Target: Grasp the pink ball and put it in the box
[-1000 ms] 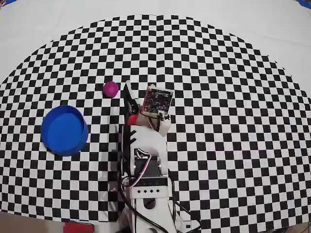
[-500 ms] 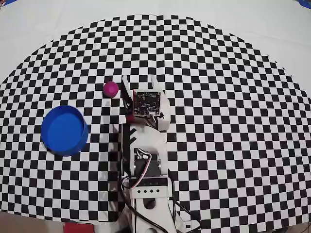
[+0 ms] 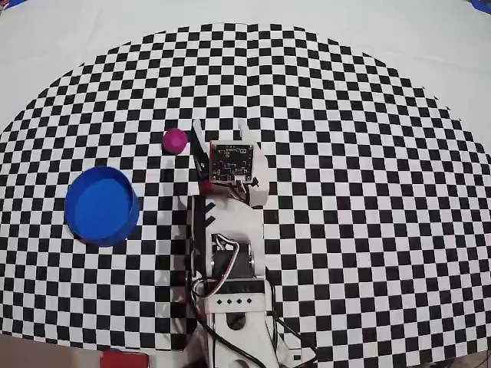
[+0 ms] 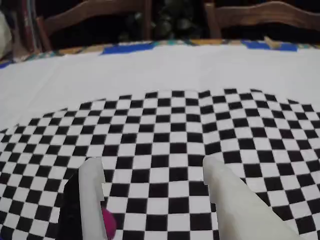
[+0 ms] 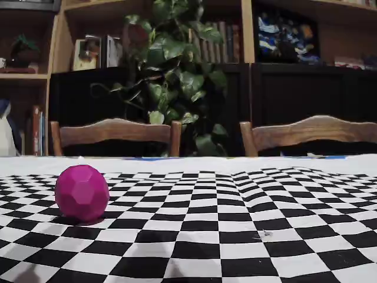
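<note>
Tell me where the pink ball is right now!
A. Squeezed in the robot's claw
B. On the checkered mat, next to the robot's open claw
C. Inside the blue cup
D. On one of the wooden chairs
B. In the overhead view the pink ball sits on the checkered mat, just left of the open gripper and outside its fingers, while the blue cup holds nothing.
</note>
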Available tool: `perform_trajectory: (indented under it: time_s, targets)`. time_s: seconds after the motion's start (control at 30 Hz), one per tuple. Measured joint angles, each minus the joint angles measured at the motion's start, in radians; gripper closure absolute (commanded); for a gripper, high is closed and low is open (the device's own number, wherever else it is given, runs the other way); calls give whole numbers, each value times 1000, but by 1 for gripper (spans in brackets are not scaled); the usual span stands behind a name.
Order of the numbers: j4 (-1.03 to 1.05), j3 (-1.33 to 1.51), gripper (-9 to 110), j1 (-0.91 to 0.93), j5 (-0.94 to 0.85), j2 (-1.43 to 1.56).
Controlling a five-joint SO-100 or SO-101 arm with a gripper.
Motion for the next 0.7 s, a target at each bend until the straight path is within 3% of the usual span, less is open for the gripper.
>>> perform_trajectory:
  time_s: [0.7]
  targets:
    - [-23, 0, 79, -91, 0, -8]
